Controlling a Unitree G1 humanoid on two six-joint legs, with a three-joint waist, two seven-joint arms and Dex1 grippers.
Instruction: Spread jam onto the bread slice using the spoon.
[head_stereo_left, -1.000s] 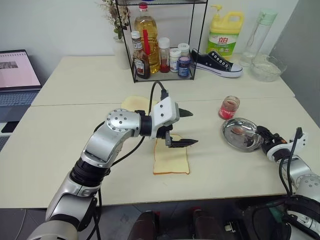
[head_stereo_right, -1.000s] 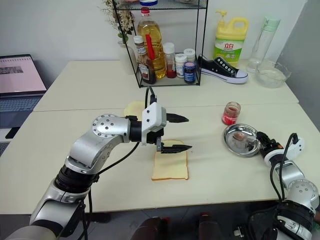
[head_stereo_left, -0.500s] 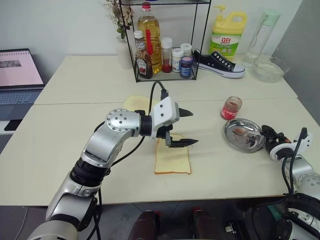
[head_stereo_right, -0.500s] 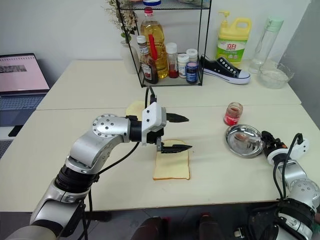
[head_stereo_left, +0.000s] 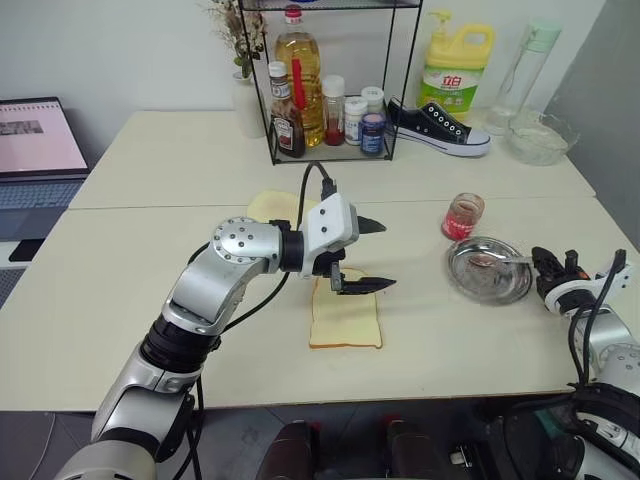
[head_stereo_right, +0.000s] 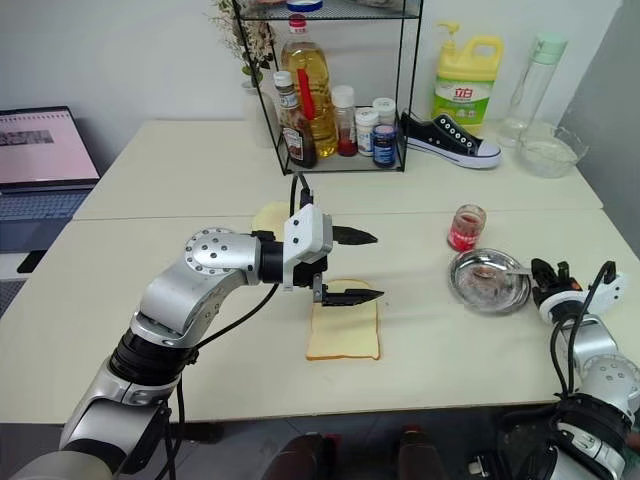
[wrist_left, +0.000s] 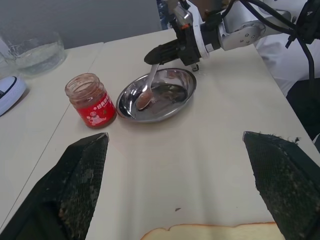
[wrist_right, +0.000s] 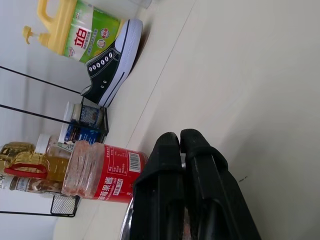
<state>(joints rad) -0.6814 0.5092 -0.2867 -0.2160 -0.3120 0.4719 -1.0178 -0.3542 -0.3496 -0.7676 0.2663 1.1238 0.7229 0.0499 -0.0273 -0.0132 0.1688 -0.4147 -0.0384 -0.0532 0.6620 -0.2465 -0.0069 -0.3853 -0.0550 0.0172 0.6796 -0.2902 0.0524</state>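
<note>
1. Spoon (wrist_left: 148, 89): thin, rigid, light and smooth metal, likely to slip or pivot between the pads. It lies with its bowl in the round steel dish (wrist_left: 176, 102) and its handle rising over the rim toward the right gripper (wrist_left: 162, 51). The sensible hold is on the handle, well back from the bowl.
2. Jam (wrist_left: 144, 101): a sticky red-pink blob sits in the spoon's bowl, with more smeared on the floor of the dish. It should cling to the metal but could drip if the spoon tips.
3. Bread slice (head_stereo_left: 345, 316): soft, pale and easily torn, it lies flat on the desk (head_stereo_left: 120, 290), well apart from the dish. It calls for a light, flat stroke.
4. Right gripper: jaws clenched at the handle end of the spoon, beside the dish rim. The spoon appears grasped, though the contact itself is too small to confirm.
5. Left gripper (head_stereo_left: 372, 255): jaws released and spread wide, hovering well above the far edge of the bread slice, holding nothing.
6. Change from a second ago: the right jaws, then half parted at the dish, are now shut. The spoon handle now stands out over the rim. The left arm and bread slice are unchanged.
7. Jam jar (head_stereo_left: 459, 214): stands lidless just beyond the dish.
</note>
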